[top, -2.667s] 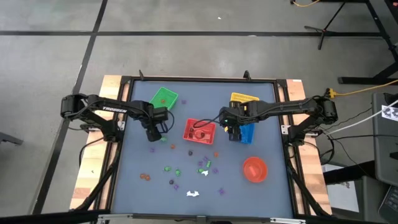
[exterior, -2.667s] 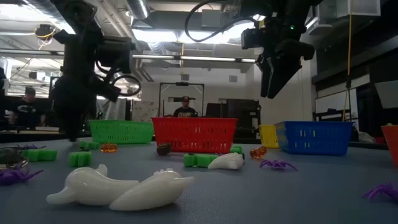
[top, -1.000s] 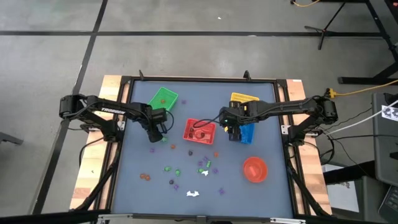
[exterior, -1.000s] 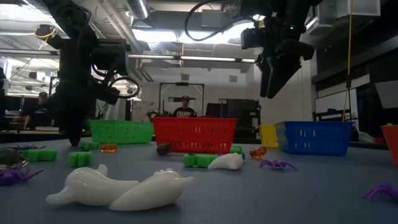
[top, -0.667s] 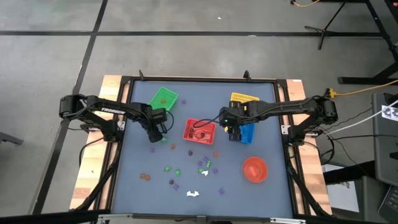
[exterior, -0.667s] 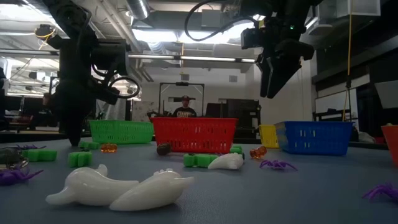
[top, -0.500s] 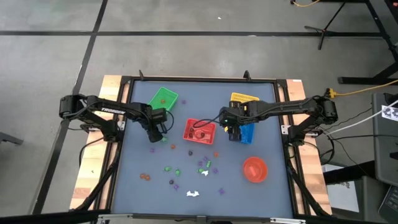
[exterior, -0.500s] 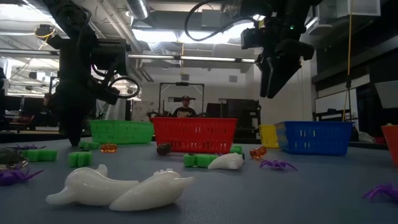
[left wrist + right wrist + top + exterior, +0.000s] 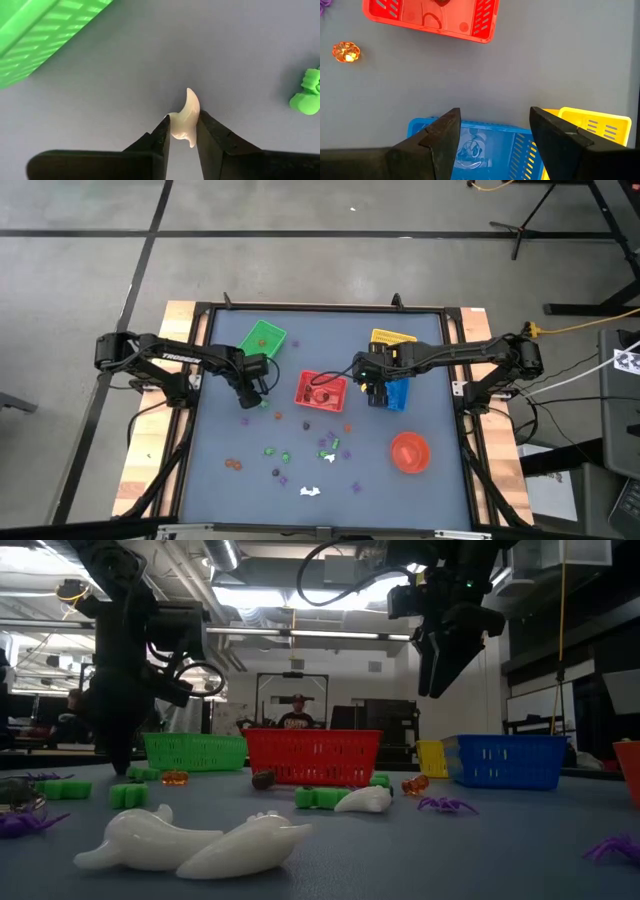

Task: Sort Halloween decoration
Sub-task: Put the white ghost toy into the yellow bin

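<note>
Fingertips of the left gripper (image 9: 182, 131) pinch a white fang (image 9: 185, 119) on the table beside the green basket (image 9: 263, 337); the right gripper (image 9: 492, 134) hangs spread over the blue basket (image 9: 470, 145). Most trinkets (image 9: 325, 448) lie unsorted, I judge. Grey-blue tabletop (image 9: 440, 490); workshop beyond, someone standing behind.

Green basket (image 9: 45, 30) cut off by left wrist frame edge. Blue basket (image 9: 485, 145) partly hidden behind right gripper fingers (image 9: 442, 137). Trinkets (image 9: 300, 455) from above too small to identify.
</note>
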You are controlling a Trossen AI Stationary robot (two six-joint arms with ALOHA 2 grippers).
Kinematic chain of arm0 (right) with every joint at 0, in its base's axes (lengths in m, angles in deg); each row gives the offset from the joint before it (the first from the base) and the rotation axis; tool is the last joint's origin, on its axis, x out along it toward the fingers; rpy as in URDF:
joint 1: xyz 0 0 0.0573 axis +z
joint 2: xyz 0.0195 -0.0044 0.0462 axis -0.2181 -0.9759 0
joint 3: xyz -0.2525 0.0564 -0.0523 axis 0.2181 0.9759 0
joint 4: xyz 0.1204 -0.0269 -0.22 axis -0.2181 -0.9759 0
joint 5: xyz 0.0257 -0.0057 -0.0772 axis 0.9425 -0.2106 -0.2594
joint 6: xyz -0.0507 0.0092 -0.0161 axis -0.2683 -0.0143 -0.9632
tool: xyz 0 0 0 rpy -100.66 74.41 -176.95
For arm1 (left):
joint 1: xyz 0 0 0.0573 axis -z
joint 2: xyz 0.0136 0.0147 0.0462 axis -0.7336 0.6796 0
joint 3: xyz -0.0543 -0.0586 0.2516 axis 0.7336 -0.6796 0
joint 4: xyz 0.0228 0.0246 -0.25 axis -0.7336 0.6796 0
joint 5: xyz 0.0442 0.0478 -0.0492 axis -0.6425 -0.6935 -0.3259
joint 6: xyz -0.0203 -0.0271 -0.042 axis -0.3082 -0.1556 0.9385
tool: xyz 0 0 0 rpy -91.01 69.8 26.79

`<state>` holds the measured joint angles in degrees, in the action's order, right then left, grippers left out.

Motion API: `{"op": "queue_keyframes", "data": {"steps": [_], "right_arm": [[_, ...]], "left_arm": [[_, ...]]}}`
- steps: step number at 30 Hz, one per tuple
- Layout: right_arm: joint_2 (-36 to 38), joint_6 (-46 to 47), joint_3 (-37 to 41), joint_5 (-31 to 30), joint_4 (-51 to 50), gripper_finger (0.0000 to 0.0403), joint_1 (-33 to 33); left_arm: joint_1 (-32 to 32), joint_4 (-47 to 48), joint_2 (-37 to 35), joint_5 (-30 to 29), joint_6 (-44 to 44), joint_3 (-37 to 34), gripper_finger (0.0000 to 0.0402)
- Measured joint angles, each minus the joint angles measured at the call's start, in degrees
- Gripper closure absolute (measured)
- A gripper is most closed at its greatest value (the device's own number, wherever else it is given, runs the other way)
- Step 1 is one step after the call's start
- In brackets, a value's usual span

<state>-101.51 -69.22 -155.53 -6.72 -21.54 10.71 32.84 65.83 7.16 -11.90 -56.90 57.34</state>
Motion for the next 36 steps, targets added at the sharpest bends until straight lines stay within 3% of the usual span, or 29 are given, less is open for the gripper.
{"op": "queue_keyframes", "data": {"steps": [14, 19, 30, 36], "right_arm": [[0.00, 0.02, -0.02, 0.00, -0.01, 0.0166, -0.01], [0.00, 0.00, -0.02, 0.00, -0.01, 0.0166, -0.01], [0.00, 0.01, -0.02, 0.00, -0.01, 0.0166, 0.00], [0.00, 0.02, -0.02, 0.00, -0.01, 0.0166, -0.01]], "left_arm": [[-0.05, -0.07, -0.22, -0.11, -0.70, 3.25, 0.0349], [0.00, -0.44, -0.22, 2.66, -0.83, 4.98, 0.0351], [-0.02, 0.47, -0.35, 2.65, -0.44, 5.79, 0.0373], [-0.02, 0.61, -0.37, 2.12, -0.44, 5.79, 0.0356]]}}
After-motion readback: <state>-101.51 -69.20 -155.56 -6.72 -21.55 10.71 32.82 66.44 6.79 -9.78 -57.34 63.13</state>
